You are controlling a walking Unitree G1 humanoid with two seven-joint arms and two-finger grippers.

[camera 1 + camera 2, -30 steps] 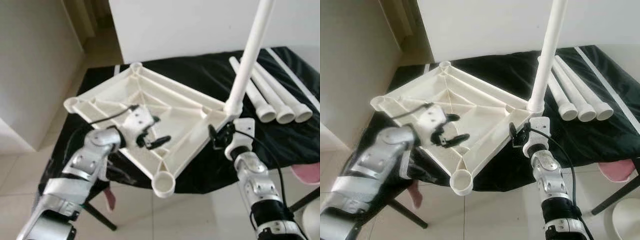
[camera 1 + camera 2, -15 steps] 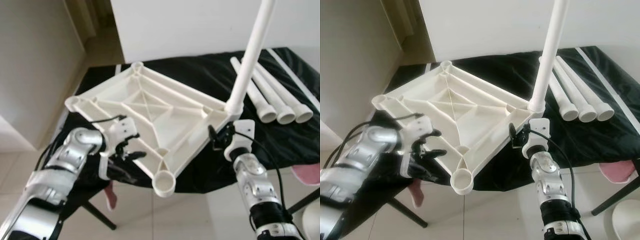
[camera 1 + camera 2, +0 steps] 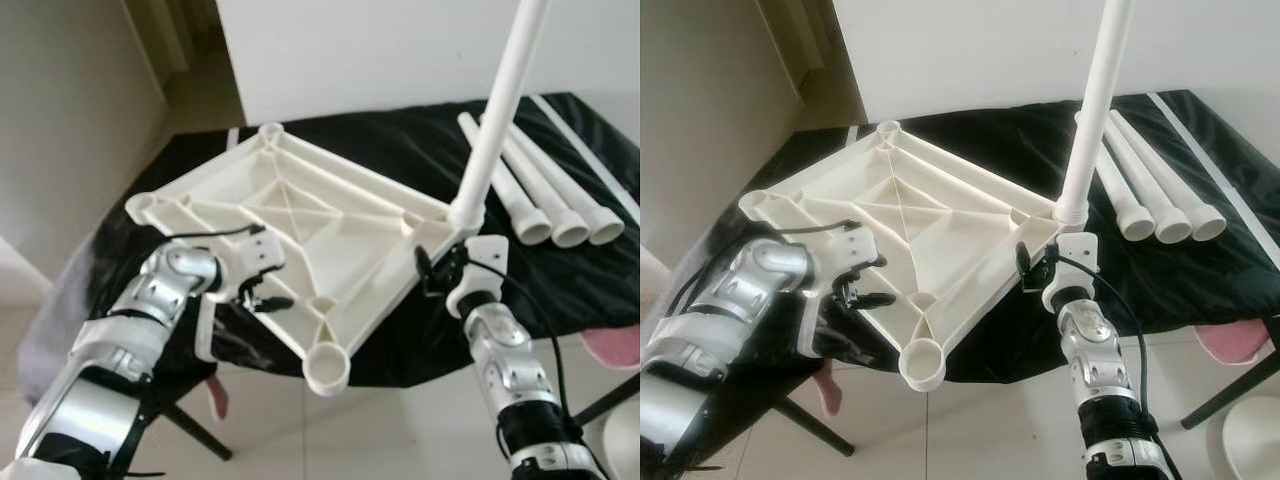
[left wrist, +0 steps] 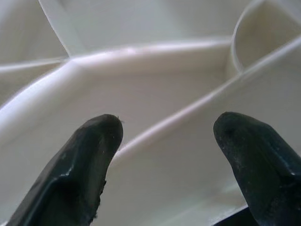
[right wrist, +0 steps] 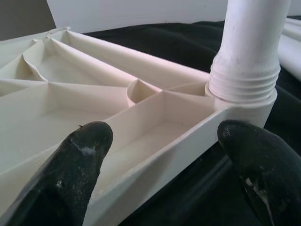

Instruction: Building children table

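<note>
A cream plastic tabletop [image 3: 300, 215] lies upside down, ribs up, on a black-covered table [image 3: 400, 150]. One white leg [image 3: 500, 110] stands upright in its right corner socket. Three loose white legs [image 3: 545, 195] lie side by side to the right. My left gripper [image 3: 262, 290] is open at the tabletop's near-left edge; in the left wrist view its fingertips [image 4: 94, 141] are spread over a rib. My right gripper [image 3: 432, 270] is open just in front of the corner with the leg; in the right wrist view the threaded leg base [image 5: 244, 80] sits beyond its fingers [image 5: 89, 146].
The near corner socket [image 3: 327, 367] overhangs the table's front edge. A white wall rises behind the table, and tiled floor lies to the left and in front. A pink object [image 3: 615, 345] and a white round stool [image 3: 1255, 435] are at the lower right.
My left gripper has drawn back from the middle of the tabletop to its near-left edge. The right arm and the upright leg have stayed where they were.
</note>
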